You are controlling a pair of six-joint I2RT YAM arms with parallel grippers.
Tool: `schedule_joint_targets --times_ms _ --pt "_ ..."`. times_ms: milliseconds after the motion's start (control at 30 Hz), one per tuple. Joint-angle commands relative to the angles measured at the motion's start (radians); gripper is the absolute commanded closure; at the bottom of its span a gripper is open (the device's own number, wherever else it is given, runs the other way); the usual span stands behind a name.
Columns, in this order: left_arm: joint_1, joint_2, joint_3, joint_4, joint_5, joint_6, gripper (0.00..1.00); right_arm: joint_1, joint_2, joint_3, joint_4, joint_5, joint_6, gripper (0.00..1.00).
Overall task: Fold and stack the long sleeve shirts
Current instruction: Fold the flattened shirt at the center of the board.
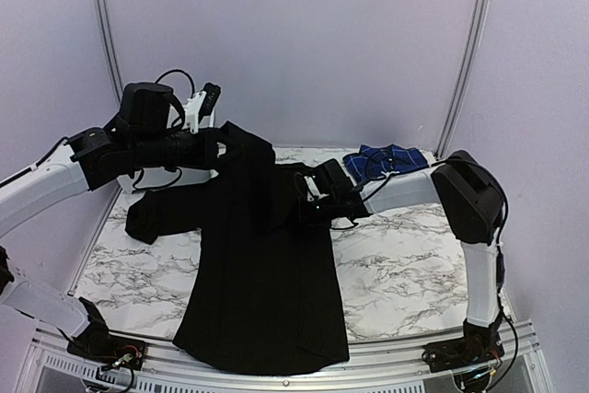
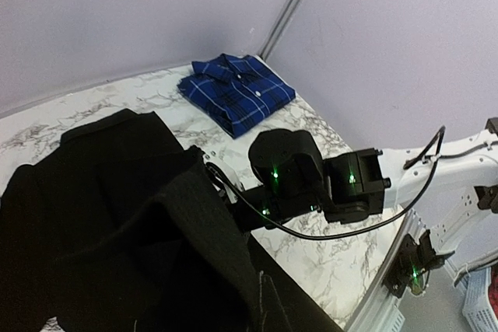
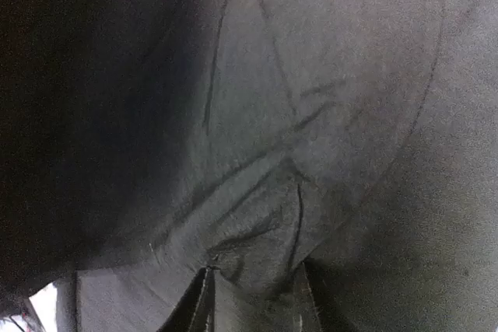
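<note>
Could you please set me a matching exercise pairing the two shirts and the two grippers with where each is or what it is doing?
1. black shirt
2. blue plaid shirt
3. left gripper
4. right gripper

a. folded, far right of the table
b. letting go of cloth at the black shirt's right side
c. spread out, hem over the near edge
d. holding up a sleeve of the black shirt

Pairs: 1-c, 2-a, 3-d, 4-b.

The left arm point(image 1: 37, 192) and right arm point(image 1: 471, 198) share white links, black joint housings and looping black cables
</note>
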Motion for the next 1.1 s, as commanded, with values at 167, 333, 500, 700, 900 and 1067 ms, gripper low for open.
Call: schedule_joint_targets --times_ms 167,333,500,700,900,1067 --pt "-0.125 0.084 -0.076 0.023 0.134 0.007 1.00 -0.038 -0.278 -0.148 -0.017 0.092 -0.041 0.47" --pt "-0.216 0.183 -0.088 0.022 0.134 -0.020 1.00 -0.088 -0.398 -0.211 -0.074 0.171 -0.070 0.39" --pt "-0.302 0.338 -0.046 0.017 0.132 -0.027 1.00 -0.115 -0.470 -0.254 -0.105 0.195 -0.091 0.36" --pt "-0.362 0.483 0.019 -0.046 0.167 -0.002 1.00 -0.114 -0.531 -0.295 -0.121 0.206 -0.100 0.36" --pt "-0.410 0.535 0.066 -0.068 0.170 -0.003 1.00 -0.113 -0.558 -0.322 -0.129 0.208 -0.106 0.35" --pt "-0.428 0.537 0.084 -0.080 0.177 -0.001 1.00 -0.113 -0.571 -0.329 -0.135 0.209 -0.110 0.35"
